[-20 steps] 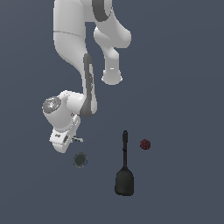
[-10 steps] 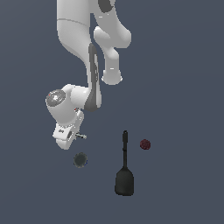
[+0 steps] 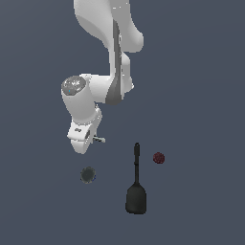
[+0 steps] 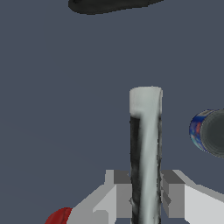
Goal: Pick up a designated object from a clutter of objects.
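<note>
My gripper (image 4: 145, 192) is shut on the thin white-grey stick (image 4: 145, 144), which stands between the two fingers (image 4: 118, 192) in the wrist view. In the exterior view the gripper (image 3: 88, 142) hangs at the left of the clutter, and a short end of the stick (image 3: 99, 139) pokes out beside it. The blue can with a dark grey top (image 3: 87, 174) lies just below the gripper in that view and also shows in the wrist view (image 4: 212, 131). A bit of the red cup (image 4: 59, 216) shows beside a finger; it is hidden in the exterior view.
The long black spatula (image 3: 136, 186) lies to the exterior view's right of the gripper, blade toward the front; its edge also shows in the wrist view (image 4: 109, 5). The dark red ball (image 3: 159, 158) lies just past the spatula's handle. The floor is plain dark grey.
The gripper has risen a little and shifted slightly to the exterior view's right, with the stick in it. The can, spatula and ball have not moved.
</note>
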Action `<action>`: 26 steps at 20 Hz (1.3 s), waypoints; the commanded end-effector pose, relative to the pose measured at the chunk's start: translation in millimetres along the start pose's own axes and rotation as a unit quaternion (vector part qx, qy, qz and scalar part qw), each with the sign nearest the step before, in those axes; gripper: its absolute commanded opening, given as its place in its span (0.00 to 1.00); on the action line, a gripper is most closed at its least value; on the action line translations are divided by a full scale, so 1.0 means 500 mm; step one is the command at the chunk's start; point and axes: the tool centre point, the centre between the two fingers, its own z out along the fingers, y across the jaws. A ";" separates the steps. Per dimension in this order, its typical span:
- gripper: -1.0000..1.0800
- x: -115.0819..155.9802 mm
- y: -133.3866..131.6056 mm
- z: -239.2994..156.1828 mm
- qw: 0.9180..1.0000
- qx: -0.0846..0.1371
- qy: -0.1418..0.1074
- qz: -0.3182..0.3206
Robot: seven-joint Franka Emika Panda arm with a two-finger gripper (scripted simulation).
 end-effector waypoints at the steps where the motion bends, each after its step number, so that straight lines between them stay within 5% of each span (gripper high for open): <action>1: 0.00 0.033 -0.017 -0.045 1.000 0.000 0.000 0.000; 26: 0.00 0.383 -0.169 -0.519 1.000 0.000 0.000 -0.001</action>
